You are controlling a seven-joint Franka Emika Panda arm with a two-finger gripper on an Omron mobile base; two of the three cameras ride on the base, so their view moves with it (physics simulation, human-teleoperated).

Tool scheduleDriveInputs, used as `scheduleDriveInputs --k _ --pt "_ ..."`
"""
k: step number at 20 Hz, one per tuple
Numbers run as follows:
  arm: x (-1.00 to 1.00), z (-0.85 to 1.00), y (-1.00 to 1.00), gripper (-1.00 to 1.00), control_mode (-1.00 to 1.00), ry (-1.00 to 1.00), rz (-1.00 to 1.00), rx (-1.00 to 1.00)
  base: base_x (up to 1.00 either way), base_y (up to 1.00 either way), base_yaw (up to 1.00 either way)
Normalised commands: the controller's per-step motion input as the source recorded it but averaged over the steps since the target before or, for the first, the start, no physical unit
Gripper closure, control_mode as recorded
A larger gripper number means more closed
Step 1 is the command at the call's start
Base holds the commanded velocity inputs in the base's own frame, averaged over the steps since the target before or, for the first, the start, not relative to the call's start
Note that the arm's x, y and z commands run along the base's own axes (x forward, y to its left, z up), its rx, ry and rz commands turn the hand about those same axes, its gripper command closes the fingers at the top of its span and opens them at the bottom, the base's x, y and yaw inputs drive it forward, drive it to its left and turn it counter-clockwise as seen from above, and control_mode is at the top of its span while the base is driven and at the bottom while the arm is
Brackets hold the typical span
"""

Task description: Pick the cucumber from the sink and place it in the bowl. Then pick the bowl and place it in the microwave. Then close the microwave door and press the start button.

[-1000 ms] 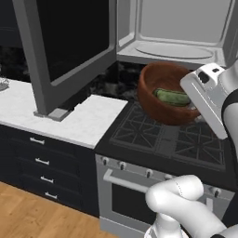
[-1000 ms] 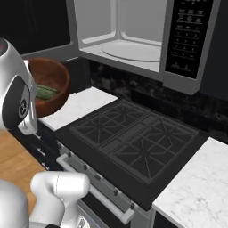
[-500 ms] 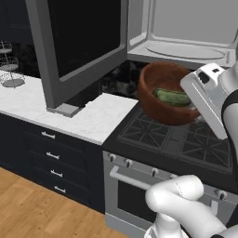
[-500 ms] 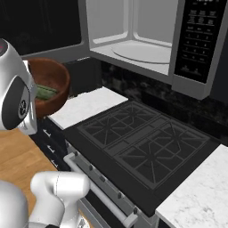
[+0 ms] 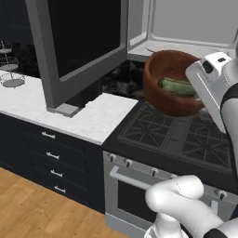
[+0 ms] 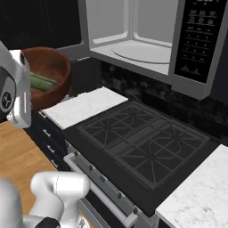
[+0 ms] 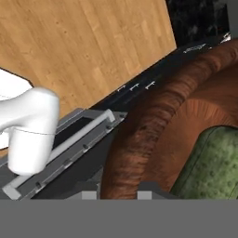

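Reddish-brown bowl (image 5: 171, 83) held aloft, jaws hidden

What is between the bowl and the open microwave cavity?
Nothing solid: in the left base view, the bowl with the cucumber hangs just below the microwave opening, over the stove.

— Where do we see the bowl (image 5: 173, 83)?
— Reddish-brown, thick-walled, in the air and tilted, just below the microwave (image 6: 147, 42).
— And the cucumber (image 5: 177, 87)?
— Dark green, lying inside the bowl.
— The microwave door (image 5: 76, 46)?
— We see it swung wide open on its left hinge, the pale interior and turntable exposed.
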Motion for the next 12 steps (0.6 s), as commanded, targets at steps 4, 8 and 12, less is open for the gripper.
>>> scheduleDriveInputs --k 4,8,12 --pt "0.3 0.24 -0.01 1.0 -1.0 0.0 -0.29 -0.05 0.0 0.0 0.0" --pt "0.48 0.21 -0.2 1.0 -1.0 0.0 -0.21 0.0 0.0 0.0 0.0" --pt "0.61 0.18 -0.47 1.0 -1.0 0.0 -0.1 0.0 0.0 0.0 0.0"
